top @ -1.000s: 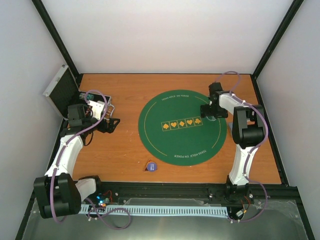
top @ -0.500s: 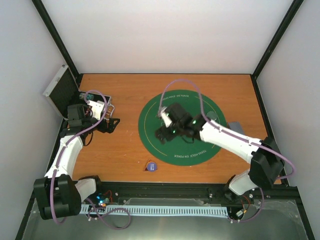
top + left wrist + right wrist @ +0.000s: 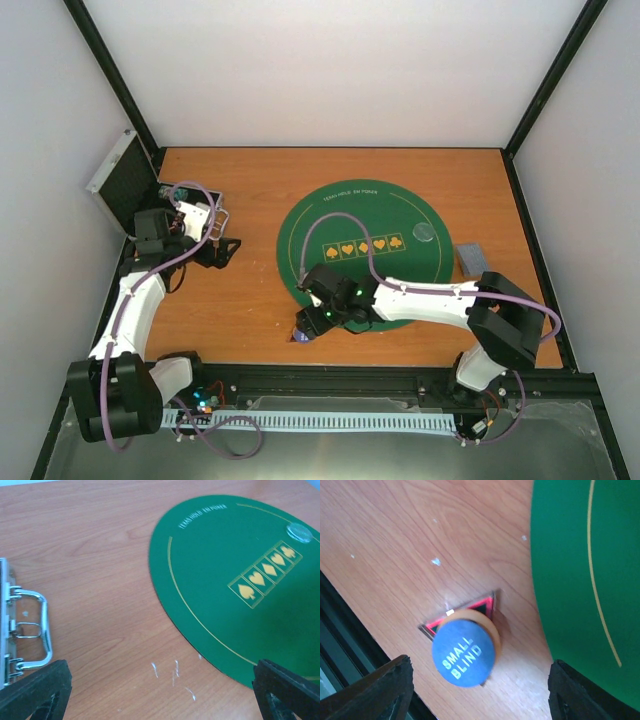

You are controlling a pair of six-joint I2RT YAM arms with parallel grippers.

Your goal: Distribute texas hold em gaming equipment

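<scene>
From above: round green mat (image 3: 360, 255) in the middle of the desk (image 3: 250, 190); clear disc (image 3: 424, 233) on the mat's right part; grey-blue cards (image 3: 468, 258) just off the mat's right edge; blue chip (image 3: 300, 333) on bare wood just off the mat's near-left edge, right end effector (image 3: 312, 322) directly over it; left end effector (image 3: 225, 250) well left of the mat, beside the open silver case (image 3: 118, 180). From the left wrist: fingers (image 3: 35, 690) spread wide, nothing between them; case handle (image 3: 42, 630) left of the mat. From the right wrist: fingers (image 3: 375, 690) parted wide on either side of the blue chip, not touching it, gripping nothing; chip lettered SMALL BLIND, lying on an orange chip (image 3: 494, 630) over a dark red-edged triangle (image 3: 482, 605), all just off the mat's edge.
</scene>
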